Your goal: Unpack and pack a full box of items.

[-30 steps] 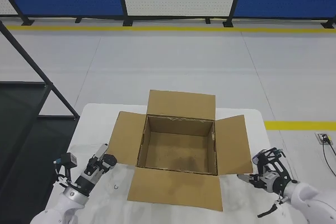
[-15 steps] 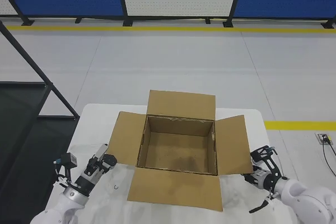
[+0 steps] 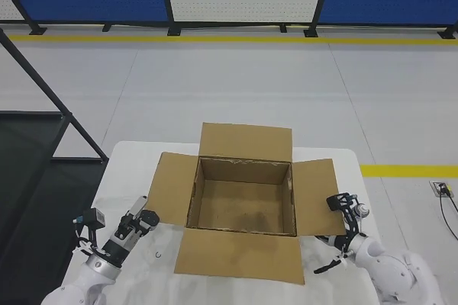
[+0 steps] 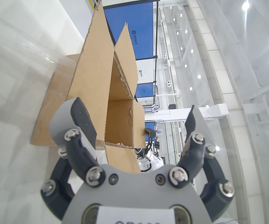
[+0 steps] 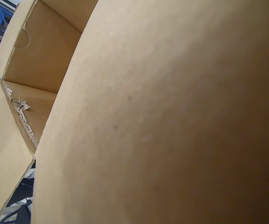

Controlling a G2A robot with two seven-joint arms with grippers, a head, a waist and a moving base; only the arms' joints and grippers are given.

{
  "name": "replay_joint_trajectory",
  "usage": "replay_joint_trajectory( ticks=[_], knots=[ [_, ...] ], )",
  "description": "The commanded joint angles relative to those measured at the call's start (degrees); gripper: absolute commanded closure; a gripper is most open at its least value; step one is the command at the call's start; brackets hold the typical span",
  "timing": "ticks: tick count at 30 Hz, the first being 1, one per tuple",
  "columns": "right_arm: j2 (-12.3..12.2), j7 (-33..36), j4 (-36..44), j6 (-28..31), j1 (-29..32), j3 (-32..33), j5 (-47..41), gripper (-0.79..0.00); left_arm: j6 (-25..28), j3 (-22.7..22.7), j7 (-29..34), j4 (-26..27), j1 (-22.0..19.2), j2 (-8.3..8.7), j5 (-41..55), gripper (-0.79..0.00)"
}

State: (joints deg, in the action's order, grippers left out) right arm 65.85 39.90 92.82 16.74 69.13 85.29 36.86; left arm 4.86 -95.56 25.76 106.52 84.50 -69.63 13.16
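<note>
Right gripper (image 3: 334,227) at box (image 3: 237,258) right flap; left gripper (image 3: 143,215) near left flap.

Brown cardboard flap (image 5: 162,108) up close (open box (image 5: 41,57) beyond)

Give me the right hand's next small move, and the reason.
Probably nudge the right flap inward to start folding it over the box. The right hand sits at that flap's outer edge, its wrist view has the cardboard close up, and the box looks empty with all four flaps splayed open.
</note>
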Motion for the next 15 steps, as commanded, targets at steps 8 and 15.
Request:
replay_joint_trajectory(
  ticks=[8, 15],
  knots=[
    [0.0, -0.1, -2.8, 1.9, -2.1, -2.1, -2.2, 0.000, 0.0, 0.0, 0.0, 0.0, 0.0, 0.00, 0.0, -0.785],
    [-0.6, -0.6, -0.4, -0.7, -0.8, 0.3, -0.2, 0.000, 0.0, 0.0, 0.0, 0.0, 0.0, 0.00, 0.0, -0.785]
  ],
)
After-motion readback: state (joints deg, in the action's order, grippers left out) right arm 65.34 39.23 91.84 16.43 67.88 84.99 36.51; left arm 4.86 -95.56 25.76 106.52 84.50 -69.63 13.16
